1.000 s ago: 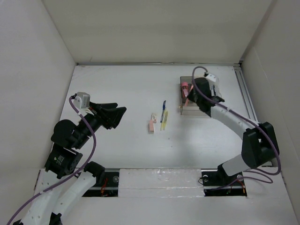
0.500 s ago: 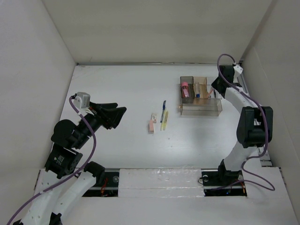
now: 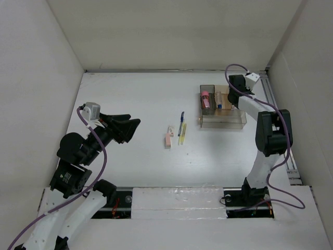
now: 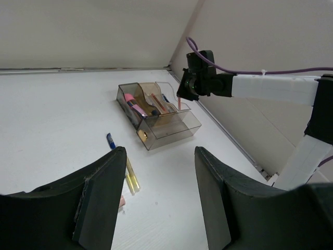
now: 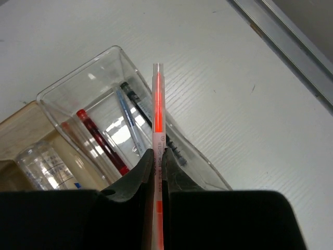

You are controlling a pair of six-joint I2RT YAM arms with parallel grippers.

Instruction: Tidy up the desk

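On the white desk (image 3: 145, 99) stands a clear compartmented tray (image 3: 222, 125) at the right. My right gripper (image 5: 157, 151) is shut on an orange highlighter (image 5: 157, 99), which points out past the fingertips, above the tray's clear end compartment (image 5: 67, 88). A red pen (image 5: 99, 143), a blue pen (image 5: 127, 122) and a black one lie in that compartment. From above, this gripper (image 3: 234, 86) hovers at the tray's far right corner. My left gripper (image 4: 160, 156) hangs open over the desk's left side (image 3: 132, 127), with nothing between its fingers.
A blue pen (image 3: 181, 116), a yellow highlighter (image 3: 182, 133) and a small pink item (image 3: 168, 139) lie together mid-desk. A metal rail (image 3: 270, 99) runs along the right edge. White walls close in the left, back and right.
My right arm left the tray's left end, swung out to the far right corner, then came back a little left over the tray's right end. The left arm has not moved.
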